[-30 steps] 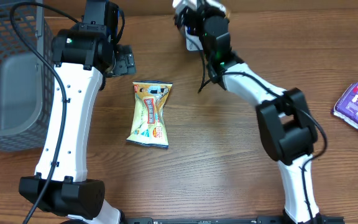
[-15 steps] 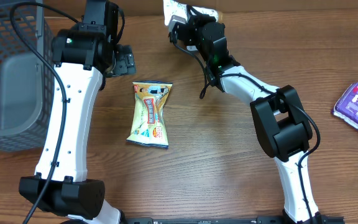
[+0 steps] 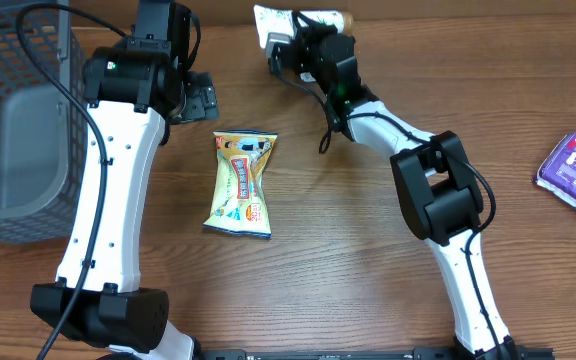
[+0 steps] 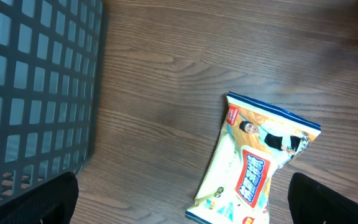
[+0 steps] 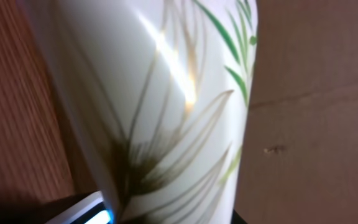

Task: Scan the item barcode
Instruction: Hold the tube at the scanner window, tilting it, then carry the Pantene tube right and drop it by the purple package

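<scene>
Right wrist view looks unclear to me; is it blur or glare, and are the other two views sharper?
Right wrist: the white glossy item fills the frame, too near to be sharp, with a bright glare streak near its top. Left wrist: the bag is sharp; only the dark fingers at the bottom corners are blurred. Overhead: even light, sharp, only soft shadows.

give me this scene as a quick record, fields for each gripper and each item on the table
left gripper: open, empty, above the wooden table
right gripper: shut on white glossy item with green leaf print, at the far edge
yellow snack packet: lying flat mid-table, no gripper touching it
grey mesh basket: left side
purple packet: right edge, lying flat
</scene>
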You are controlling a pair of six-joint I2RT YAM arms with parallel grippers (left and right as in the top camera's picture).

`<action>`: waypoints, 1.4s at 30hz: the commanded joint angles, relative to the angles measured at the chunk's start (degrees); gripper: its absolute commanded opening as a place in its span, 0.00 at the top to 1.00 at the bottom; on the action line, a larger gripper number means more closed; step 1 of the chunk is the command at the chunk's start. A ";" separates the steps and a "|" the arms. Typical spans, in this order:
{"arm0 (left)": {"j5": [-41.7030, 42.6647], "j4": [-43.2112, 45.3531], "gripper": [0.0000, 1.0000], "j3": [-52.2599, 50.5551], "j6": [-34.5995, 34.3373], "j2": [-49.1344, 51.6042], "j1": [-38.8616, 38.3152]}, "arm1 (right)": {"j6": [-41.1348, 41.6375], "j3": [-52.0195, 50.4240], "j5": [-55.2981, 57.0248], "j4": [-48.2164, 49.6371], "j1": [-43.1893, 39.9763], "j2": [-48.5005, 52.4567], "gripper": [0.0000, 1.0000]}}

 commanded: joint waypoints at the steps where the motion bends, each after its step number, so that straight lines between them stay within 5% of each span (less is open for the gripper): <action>1: 0.22 0.02 0.00 0.02 1.09 0.02 0.20 | -0.46 6.08 -0.55 -2.67 -0.13 0.26 0.96; 18: 0.22 0.02 0.00 0.02 1.09 0.02 0.20 | -1.14 6.21 0.90 -6.95 0.26 0.28 0.96; 28: 0.22 0.02 0.00 0.02 1.09 0.02 0.20 | -1.16 6.21 30.25 -11.93 0.04 -7.89 0.96; 34: 0.22 0.02 0.00 0.02 1.09 0.02 0.20 | 25.81 6.19 50.62 -28.44 -0.90 -13.49 0.96; 37: 0.22 0.02 0.00 0.02 1.09 0.02 0.20 | 46.56 6.19 66.07 -39.17 -4.33 -14.03 0.96; 42: 0.22 0.02 0.00 0.02 1.09 0.02 0.20 | 88.98 6.16 65.44 -83.73 -14.56 -14.01 0.96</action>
